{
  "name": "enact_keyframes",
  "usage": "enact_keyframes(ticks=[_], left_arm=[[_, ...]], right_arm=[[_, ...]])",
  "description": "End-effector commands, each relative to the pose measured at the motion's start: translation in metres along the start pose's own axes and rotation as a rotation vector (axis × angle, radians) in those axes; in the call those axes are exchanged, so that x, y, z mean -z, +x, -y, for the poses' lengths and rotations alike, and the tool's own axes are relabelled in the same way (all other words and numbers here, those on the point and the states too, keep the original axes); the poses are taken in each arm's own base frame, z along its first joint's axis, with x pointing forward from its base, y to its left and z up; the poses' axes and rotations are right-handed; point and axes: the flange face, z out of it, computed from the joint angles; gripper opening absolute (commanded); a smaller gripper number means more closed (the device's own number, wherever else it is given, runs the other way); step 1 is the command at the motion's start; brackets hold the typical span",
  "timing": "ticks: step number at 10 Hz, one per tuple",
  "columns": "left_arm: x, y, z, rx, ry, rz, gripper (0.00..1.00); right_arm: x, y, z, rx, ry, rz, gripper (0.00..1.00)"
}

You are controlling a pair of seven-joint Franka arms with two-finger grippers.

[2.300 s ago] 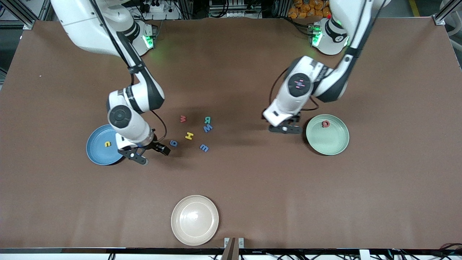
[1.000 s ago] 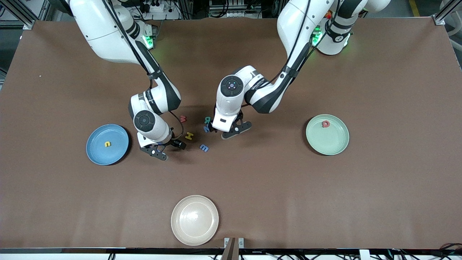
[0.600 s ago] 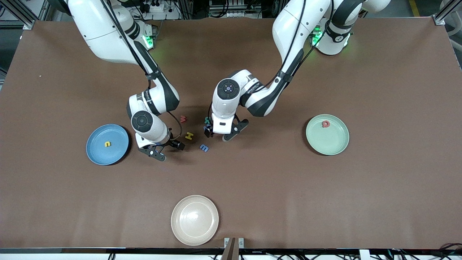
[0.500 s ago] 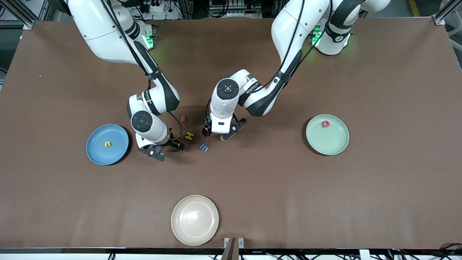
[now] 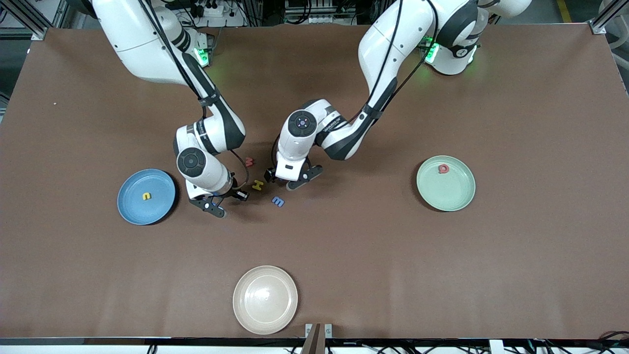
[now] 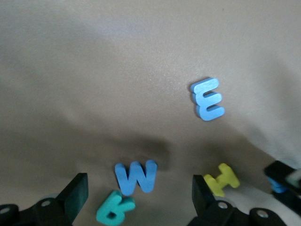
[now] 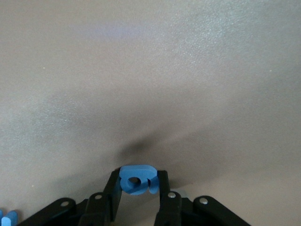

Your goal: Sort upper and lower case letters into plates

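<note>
Two grippers working: I'm pinching the light, squashy blue letter [image 7: 137, 179] edgewise in the right gripper [image 7: 138, 188], while the left gripper [image 6: 136, 195] is hanging spread over the blue W [image 6: 137, 175].

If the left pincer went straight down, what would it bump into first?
Probably the blue W, which lies between the open fingers of the left pincer, with the teal letter touching it. Depth is hard to judge.
</note>
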Motion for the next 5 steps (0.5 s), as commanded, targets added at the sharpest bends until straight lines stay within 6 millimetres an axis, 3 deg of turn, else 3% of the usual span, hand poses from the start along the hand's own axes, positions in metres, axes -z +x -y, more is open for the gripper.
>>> enact_keyframes(ticks=[1, 3, 5], left_arm=[[-0.007, 0.003, -0.007, -0.027, -0.021, 0.012, 0.75], [-0.020, 0.004, -0.003, -0.029, -0.009, 0.011, 0.72], [-0.029, 0.005, -0.005, -0.028, -0.013, 0.010, 0.66]], right_arm=[[0.008, -0.006, -0.004, -0.001, 0.026, 0.004, 0.00], [0.029, 0.001, -0.006, -0.004, 0.044, -0.010, 0.00], [0.061, 0.025, -0.030, 0.027, 0.037, 0.003, 0.00]])
